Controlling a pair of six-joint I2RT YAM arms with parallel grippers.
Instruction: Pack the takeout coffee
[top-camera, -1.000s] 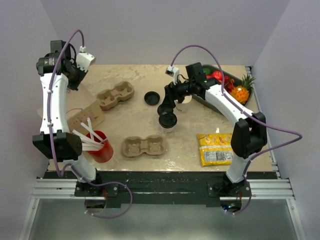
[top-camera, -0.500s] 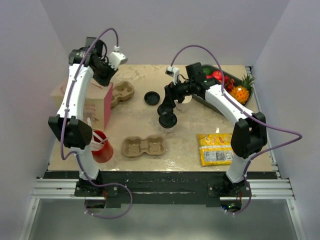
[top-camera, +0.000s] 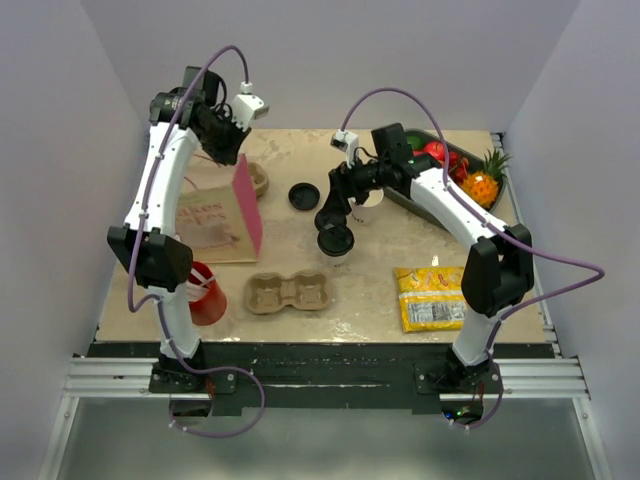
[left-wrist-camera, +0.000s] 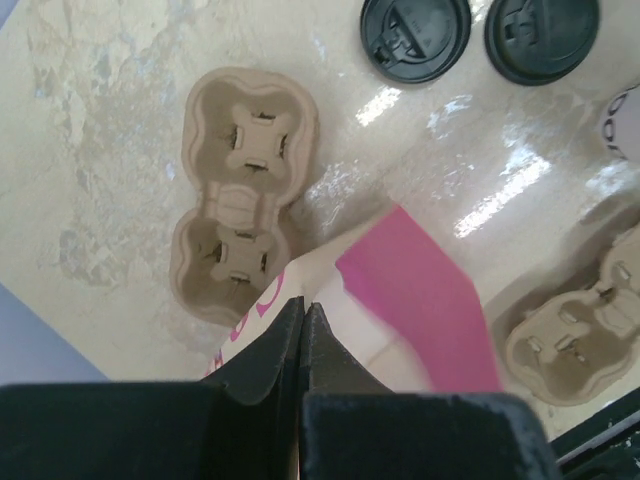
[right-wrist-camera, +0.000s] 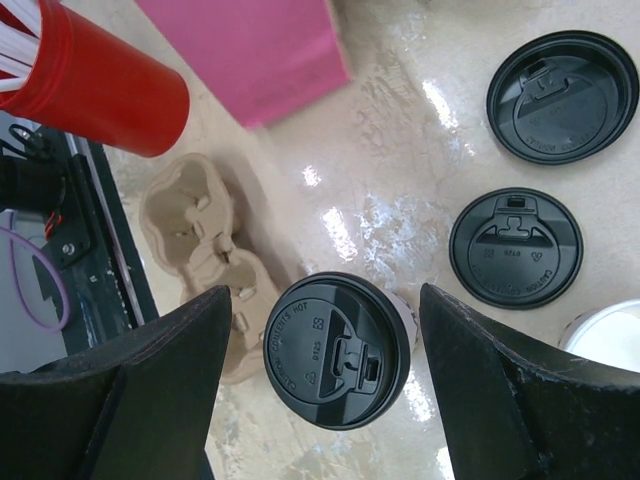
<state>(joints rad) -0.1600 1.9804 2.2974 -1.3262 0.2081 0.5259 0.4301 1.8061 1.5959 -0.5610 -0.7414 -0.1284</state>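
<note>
Paper takeout coffee (right-wrist-camera: 337, 350): likely light, crushable, grip mid-sidewall; R pincer (right-wrist-camera: 322, 292) open, empty; L pincer (left-wrist-camera: 301, 306) clamps paper bag (left-wrist-camera: 410, 290).

Takeout coffee (right-wrist-camera: 337, 350): black plastic lid, slight sheen. Cup carrier (left-wrist-camera: 243, 190): matt pulp. Paper bag (left-wrist-camera: 410, 300): matt. Tabletop (left-wrist-camera: 120, 100): glossy.

1. The top view is bright and evenly lit from above, and the arms cast only soft, short shadows on the desk (top-camera: 400, 255).
2. In the left wrist view, white glare streaks the desk ahead of the left hand (left-wrist-camera: 303, 310). Its dark fingers are out of focus, and the pink bag (left-wrist-camera: 420, 300) below them is smeared.
3. In the right wrist view, glare patches lie beyond the right hand (right-wrist-camera: 325, 330), whose near fingers look soft.
</note>
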